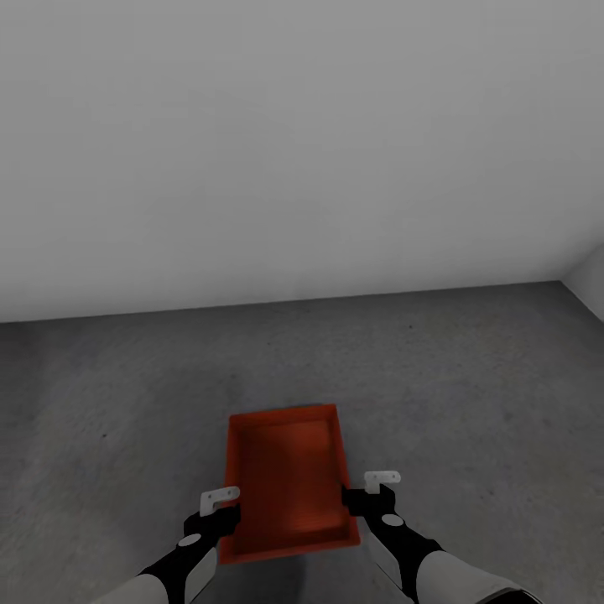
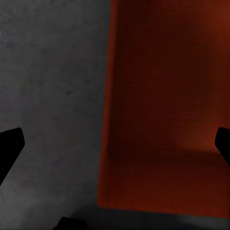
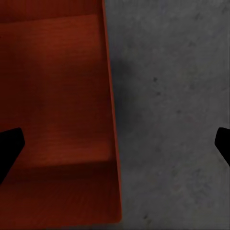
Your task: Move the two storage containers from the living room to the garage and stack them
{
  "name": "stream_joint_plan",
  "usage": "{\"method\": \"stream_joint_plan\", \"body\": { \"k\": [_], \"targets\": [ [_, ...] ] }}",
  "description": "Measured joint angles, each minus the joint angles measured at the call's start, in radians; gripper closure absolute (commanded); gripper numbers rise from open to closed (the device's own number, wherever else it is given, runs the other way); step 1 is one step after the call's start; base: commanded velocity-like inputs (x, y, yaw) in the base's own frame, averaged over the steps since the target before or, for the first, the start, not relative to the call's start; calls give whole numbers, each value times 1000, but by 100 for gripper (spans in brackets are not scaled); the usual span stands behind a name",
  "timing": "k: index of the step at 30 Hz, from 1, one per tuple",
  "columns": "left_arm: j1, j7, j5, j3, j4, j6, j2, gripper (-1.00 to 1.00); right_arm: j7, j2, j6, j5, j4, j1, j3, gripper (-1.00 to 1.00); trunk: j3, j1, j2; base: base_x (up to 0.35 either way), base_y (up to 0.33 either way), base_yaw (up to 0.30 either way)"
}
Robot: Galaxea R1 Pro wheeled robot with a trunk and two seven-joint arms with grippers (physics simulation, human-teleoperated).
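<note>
One red-orange open-top storage container lies on the dark grey concrete floor of the garage, straight ahead of me, its long sides running away from me. My left gripper is at its left long wall and my right gripper at its right long wall. Both are open. In the left wrist view, the left gripper straddles the container wall with its dark fingers wide apart. The right gripper straddles the opposite wall of the container the same way. The container is empty.
A plain white wall rises a short way beyond the container. It meets a second wall at a corner on the far right. Bare concrete spreads to both sides of the container.
</note>
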Motion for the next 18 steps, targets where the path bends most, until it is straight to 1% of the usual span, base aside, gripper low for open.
{"method": "stream_joint_plan", "body": {
  "k": [18],
  "targets": [
    [0, 0, 0, 0, 0, 0, 0, -100, 0, 0, 0, 0, 0, 0, 0, -100, 56, -69, 126, 0, 0, 0]
  ]
}}
